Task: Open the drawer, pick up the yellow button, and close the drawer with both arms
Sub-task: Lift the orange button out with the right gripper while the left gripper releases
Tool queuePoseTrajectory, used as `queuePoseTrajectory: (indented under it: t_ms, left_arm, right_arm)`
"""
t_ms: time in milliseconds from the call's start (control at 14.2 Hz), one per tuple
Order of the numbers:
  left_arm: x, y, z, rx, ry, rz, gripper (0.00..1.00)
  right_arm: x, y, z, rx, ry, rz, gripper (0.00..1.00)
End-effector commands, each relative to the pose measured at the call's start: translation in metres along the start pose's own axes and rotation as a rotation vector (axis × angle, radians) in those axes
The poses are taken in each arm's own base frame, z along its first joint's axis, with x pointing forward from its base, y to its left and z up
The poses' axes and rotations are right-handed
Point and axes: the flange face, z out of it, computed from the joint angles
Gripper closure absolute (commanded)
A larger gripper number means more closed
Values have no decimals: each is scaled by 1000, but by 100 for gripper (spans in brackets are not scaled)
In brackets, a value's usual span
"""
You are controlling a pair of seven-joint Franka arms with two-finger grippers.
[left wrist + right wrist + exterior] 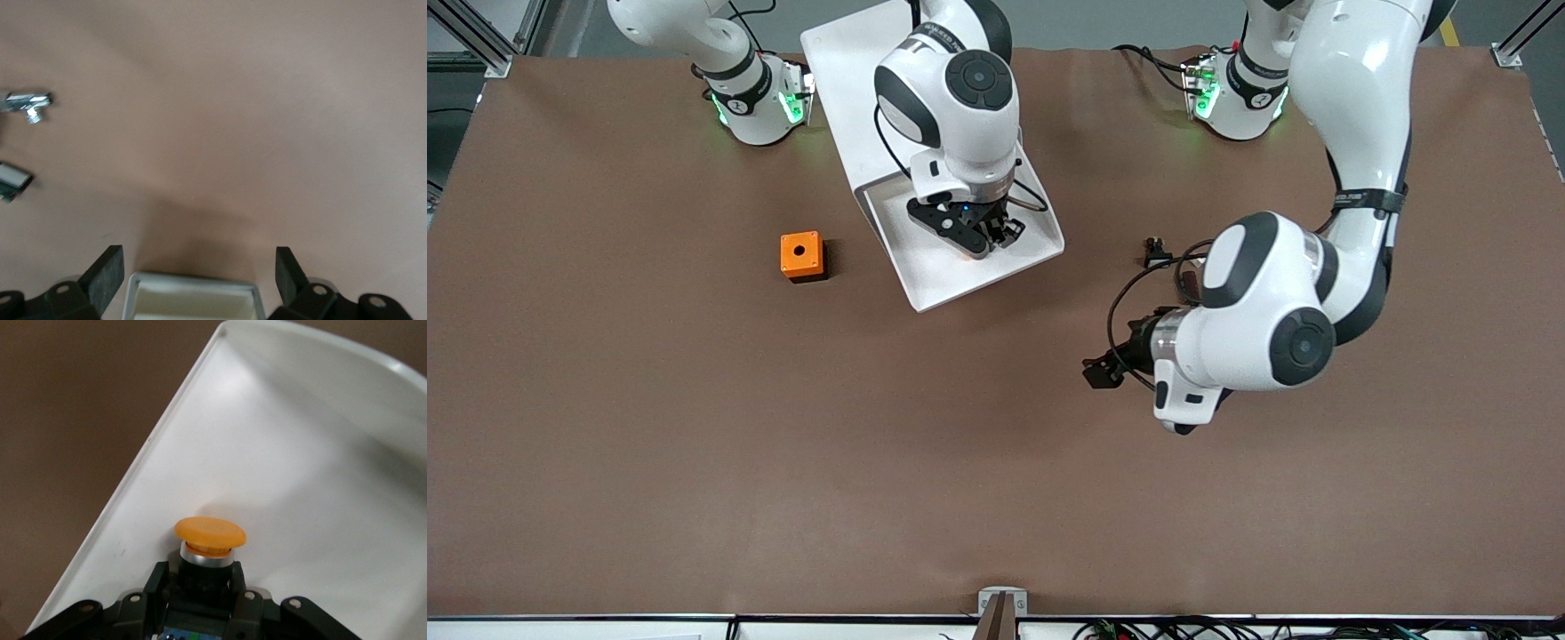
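Observation:
The white drawer (938,280) stands pulled open from its white cabinet (854,71). My right gripper (980,236) is down inside the drawer. In the right wrist view it (198,579) is shut on the black body of the button (209,537), whose orange-yellow cap points out over the drawer floor (300,487). I cannot tell whether the button touches the floor. My left gripper (1103,371) hangs over bare table toward the left arm's end. In the left wrist view it (200,267) is open and empty.
An orange box with a round hole (801,255) sits beside the drawer toward the right arm's end. A small black part (1157,253) lies near the left arm; the left wrist view shows it (13,180) beside a small metal piece (28,103). A pale rectangular rim (193,280) shows between the left fingers.

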Motion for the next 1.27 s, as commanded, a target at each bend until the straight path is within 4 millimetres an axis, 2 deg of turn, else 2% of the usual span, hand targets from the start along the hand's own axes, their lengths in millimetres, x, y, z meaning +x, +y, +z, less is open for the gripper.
queuePoseTrajectory:
  t_ms: [0,141,282,423,564,705,846,917,1058,1199]
  left_arm:
    - [-3,3,-5,-4,94,44,0]
    - [-16,10,2,21,137,78,0]
    - [-24,16,6,15,156,87,0]
    - [-41,24,15,43,212,129,0]
    - [-53,28,25,69,235,157,0]
    - [-58,30,27,73,237,166,0]
    - [-63,32,24,61,251,174,0]
    - [-71,34,20,60,265,180,0]
    - [-86,36,33,85,279,167,0]
    - [-105,41,46,95,285,148,0]
  right_arm:
    - [39,10,-35,-29,-12,-46,100]
    - [75,24,-54,-46,-46,-88,100]
    - [117,47,-69,-46,-58,-141,100]
    - [160,72,-77,-56,-71,-141,100]
    - [205,107,-79,-52,-86,-197,100]
    - [257,149,-74,-51,-105,-266,100]
    - [301,186,-64,-60,-115,-344,100]
    - [319,203,-61,-67,-116,-371,100]
    - [357,239,-55,-74,-116,-425,100]
    - [387,273,-40,-67,-112,-476,100]
